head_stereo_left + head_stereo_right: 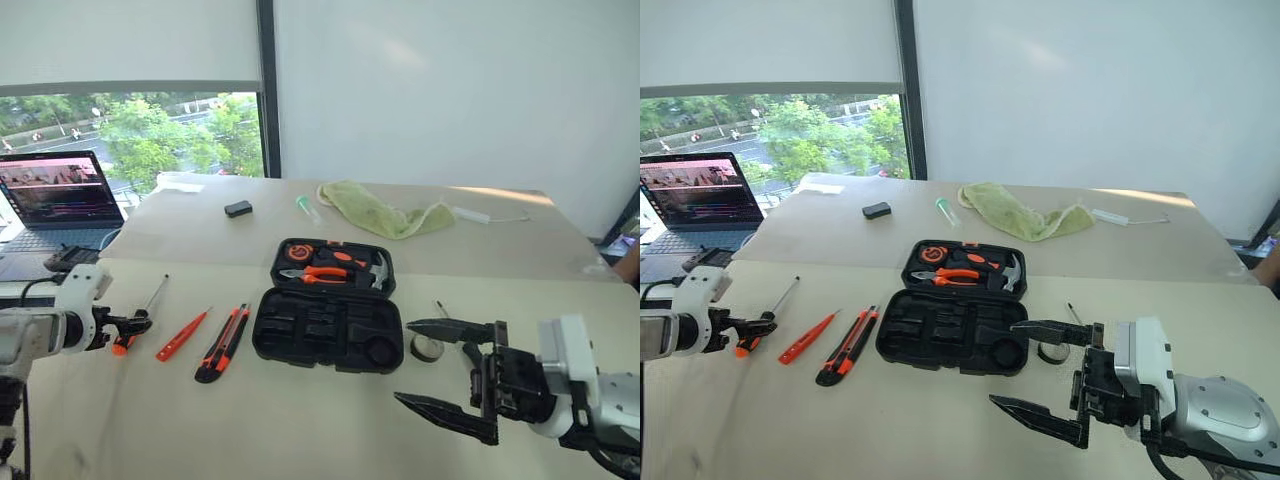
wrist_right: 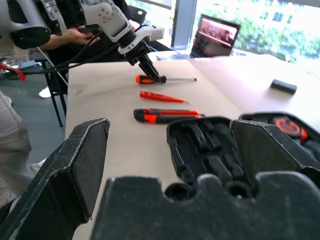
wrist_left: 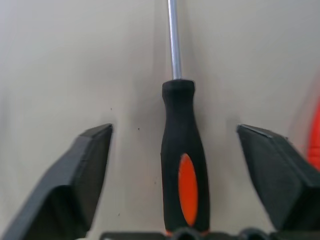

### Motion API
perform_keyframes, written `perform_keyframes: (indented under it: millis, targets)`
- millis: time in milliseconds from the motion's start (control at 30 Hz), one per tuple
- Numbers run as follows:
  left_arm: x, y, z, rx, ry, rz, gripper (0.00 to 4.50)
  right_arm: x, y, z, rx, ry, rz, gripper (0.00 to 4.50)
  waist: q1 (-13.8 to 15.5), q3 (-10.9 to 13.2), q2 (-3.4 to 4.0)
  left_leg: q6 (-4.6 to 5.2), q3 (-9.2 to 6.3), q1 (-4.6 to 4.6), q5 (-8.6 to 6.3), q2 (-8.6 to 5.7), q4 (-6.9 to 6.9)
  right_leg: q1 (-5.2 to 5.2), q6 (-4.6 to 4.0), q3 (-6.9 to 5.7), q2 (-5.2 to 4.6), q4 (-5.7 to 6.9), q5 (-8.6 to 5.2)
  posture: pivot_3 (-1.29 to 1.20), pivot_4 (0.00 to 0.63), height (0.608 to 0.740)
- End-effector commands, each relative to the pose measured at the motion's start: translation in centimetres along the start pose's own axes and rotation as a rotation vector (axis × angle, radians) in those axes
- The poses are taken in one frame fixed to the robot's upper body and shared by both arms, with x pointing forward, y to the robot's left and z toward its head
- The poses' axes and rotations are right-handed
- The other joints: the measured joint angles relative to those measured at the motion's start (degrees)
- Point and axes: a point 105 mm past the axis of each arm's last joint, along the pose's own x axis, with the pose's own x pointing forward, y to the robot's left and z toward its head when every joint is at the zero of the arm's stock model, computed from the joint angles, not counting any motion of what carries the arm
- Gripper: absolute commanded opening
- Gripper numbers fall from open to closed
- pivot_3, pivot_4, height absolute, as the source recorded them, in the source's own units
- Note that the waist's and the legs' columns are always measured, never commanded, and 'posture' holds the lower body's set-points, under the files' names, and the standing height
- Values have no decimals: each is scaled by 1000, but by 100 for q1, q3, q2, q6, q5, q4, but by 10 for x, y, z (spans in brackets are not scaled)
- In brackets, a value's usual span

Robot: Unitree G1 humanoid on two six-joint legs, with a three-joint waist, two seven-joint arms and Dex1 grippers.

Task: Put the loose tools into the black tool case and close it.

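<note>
I am in an office or lab room set up as a test space, not a workshop. Two plain beige tables (image 1: 520, 255) stand against a bare white wall (image 1: 450, 90). A large window (image 1: 130, 135) with a roller blind half down looks out on trees and a road below — so an upper floor. An open laptop (image 1: 60, 195) sits at the table's edge, and a seated person (image 2: 75, 35) with trailing cables waits nearby.
</note>
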Motion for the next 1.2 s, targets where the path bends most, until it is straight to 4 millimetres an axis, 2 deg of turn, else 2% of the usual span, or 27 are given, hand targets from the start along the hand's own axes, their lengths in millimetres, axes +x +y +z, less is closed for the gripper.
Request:
perform_keyframes:
  millis: [33,167,200,267,300,333,367,467,500,533,667,767,933,1100,1200]
  targets:
    - [4,-3,-1,12,36,-37,2629,-1,6,7,-45,-4,-17,4500,-8,0,2,-9,0,2,6,-1,0,2,0,2,-1,-1,0,0,150,740]
    - [6,1,4,15,-2,-35,1127,-3,8,5,-39,4,-50,4500,-16,0,2,11,0,6,-6,-1,3,7,3,3,-5,4,-2,0,150,740]
    - [4,1,13,45,-58,-39,825,-4,7,4,-38,5,-65,4500,-17,0,2,11,0,9,-5,-1,4,9,4,5,-7,6,-1,0,150,740]
    - [-10,-13,59,76,-330,-107,781,-6,6,3,-27,8,-104,4500,13,0,0,12,-2,10,-5,-1,7,9,4,4,-11,13,-1,0,150,740]
    - [-23,-30,80,110,-442,-180,780,-7,6,1,-12,9,-128,4500,39,1,-2,11,-4,8,-4,1,11,9,4,3,-10,13,-1,0,150,740]
    - [-33,-48,95,167,-514,-243,780,-9,7,0,1,9,-143,4500,85,3,-20,13,-10,0,-1,2,15,6,4,0,-16,16,0,0,150,740]
    - [-41,-75,105,257,-550,-334,780,-11,8,-2,10,16,-158,4500,95,5,-33,11,-22,-23,1,9,33,-3,1,-7,-18,17,3,0,150,740]
    - [-51,-142,106,521,-538,-587,780,-17,10,-9,33,37,-216,4500,122,3,-48,-8,-41,-47,11,8,49,-5,1,-8,-24,10,7,0,150,740]
    - [-51,-167,103,648,-520,-691,780,-21,10,-14,45,54,-249,4500,133,3,-45,-15,-39,-48,15,2,50,-2,2,-7,-25,6,7,0,150,740]
    - [-46,-182,102,770,-498,-742,780,-26,10,-18,63,71,-280,4500,142,1,-38,-19,-39,-46,17,-7,49,3,2,-10,-28,0,7,0,150,740]
    - [-19,-224,115,1088,-430,-842,780,-40,16,-28,151,125,-350,4500,126,-9,-7,25,-9,-29,-4,-34,54,19,16,13,-24,-5,13,0,150,740]
    - [2,-238,118,1236,-341,-877,780,-44,19,-27,141,139,-380,4500,51,-6,-8,58,-7,-45,-11,-35,87,16,24,10,3,-11,17,0,150,740]
    - [34,-242,110,1341,-186,-870,780,-42,23,-27,142,153,-407,4500,-76,-4,-7,67,-5,-46,-16,-23,92,6,38,29,6,-4,15,0,150,740]
    - [45,-248,106,1326,-76,-878,780,-47,24,-24,151,144,-445,4500,-50,-2,-9,80,-12,-66,-24,-26,101,0,53,16,-5,-4,9,0,150,740]
    - [52,-249,106,1316,-72,-845,780,-51,23,-22,153,126,-482,4500,-30,-2,-10,102,-13,-79,-37,-30,118,0,71,14,-15,-11,10,0,150,740]
